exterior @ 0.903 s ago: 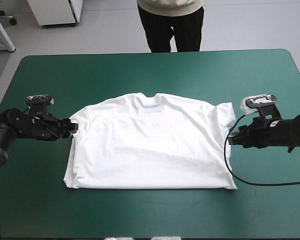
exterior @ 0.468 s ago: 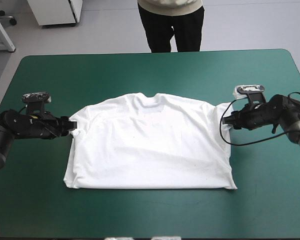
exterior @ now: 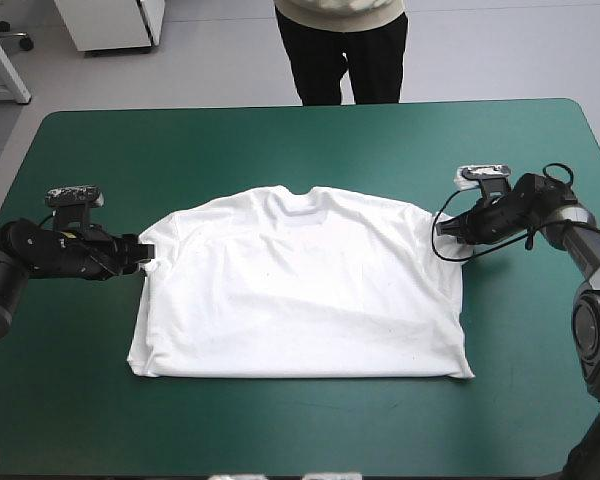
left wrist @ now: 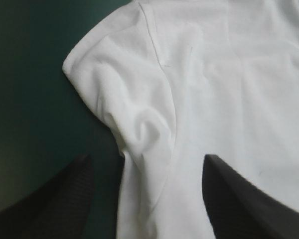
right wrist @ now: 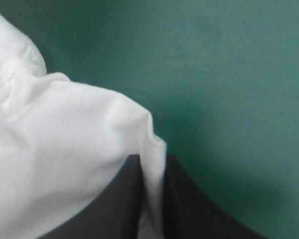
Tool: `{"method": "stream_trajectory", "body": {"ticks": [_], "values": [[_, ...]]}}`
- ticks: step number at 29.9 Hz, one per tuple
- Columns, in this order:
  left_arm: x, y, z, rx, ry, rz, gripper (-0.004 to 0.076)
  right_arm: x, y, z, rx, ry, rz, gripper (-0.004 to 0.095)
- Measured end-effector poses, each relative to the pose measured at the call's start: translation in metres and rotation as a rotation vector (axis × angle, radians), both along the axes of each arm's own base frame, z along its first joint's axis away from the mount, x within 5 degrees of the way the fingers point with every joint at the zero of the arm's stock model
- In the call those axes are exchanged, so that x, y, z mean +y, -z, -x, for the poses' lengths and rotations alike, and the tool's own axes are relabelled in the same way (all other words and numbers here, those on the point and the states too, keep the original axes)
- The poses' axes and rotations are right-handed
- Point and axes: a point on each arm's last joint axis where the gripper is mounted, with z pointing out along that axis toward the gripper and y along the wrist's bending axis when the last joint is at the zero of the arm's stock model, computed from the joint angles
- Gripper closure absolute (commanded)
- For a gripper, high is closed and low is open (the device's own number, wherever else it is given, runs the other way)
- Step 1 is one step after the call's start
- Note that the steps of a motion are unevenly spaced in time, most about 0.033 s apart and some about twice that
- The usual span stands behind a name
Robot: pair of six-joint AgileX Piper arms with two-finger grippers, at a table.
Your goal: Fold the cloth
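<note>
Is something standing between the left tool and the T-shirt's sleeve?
Nothing visible does. The left tool is open, and the T-shirt sleeve lies well below its fingers on the teal-green cover.

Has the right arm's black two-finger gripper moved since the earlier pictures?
Yes. The black-fingered right gripper has shifted toward the far edge of the teal-green table, up along the side of the white T-shirt to its sleeve.

Table [exterior: 280,140] with teal-green cover [exterior: 100,420], rounded corners. White T-shirt [exterior: 300,290] lying on it, spread flat about mid-table, collar toward far edge, hem toward near edge, short sleeves poking out left and right.
</note>
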Motion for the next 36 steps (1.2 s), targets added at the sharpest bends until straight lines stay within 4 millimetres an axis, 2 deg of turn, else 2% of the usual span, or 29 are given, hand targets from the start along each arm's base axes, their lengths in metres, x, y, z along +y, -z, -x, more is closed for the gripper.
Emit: {"method": "stream_trajectory", "body": {"ticks": [7, 16, 20, 22, 29, 33, 36], "values": [[0.0, 0.0, 0.001, 0.011, 0.004, 0.002, 0.0268, 0.0, -0.004, 0.003, 0.004, -0.012, 0.005, 0.0911], [0.0, 0.001, 0.001, 0.01, 0.011, -0.002, 0.0268, 0.001, -0.053, 0.023, -0.075, -0.034, 0.014, 0.0911], [-0.001, 0.001, 0.001, 0.012, 0.015, -0.003, 0.0268, 0.008, -0.061, 0.032, -0.053, -0.066, 0.008, 0.0911], [-0.001, 0.001, 0.002, 0.017, 0.017, -0.002, 0.0268, 0.019, -0.06, 0.034, -0.032, -0.105, 0.006, 0.0911], [-0.001, -0.01, -0.001, -0.003, 0.028, -0.005, 0.0268, 0.078, -0.058, 0.041, -0.049, -0.248, -0.007, 0.0911], [-0.002, -0.013, 0.001, 0.001, 0.035, -0.003, 0.0268, 0.102, -0.037, 0.038, -0.006, -0.293, -0.009, 0.0908], [-0.002, -0.014, 0.004, 0.005, 0.039, -0.002, 0.0268, 0.112, -0.014, 0.032, 0.047, -0.309, -0.003, 0.0805]]}}
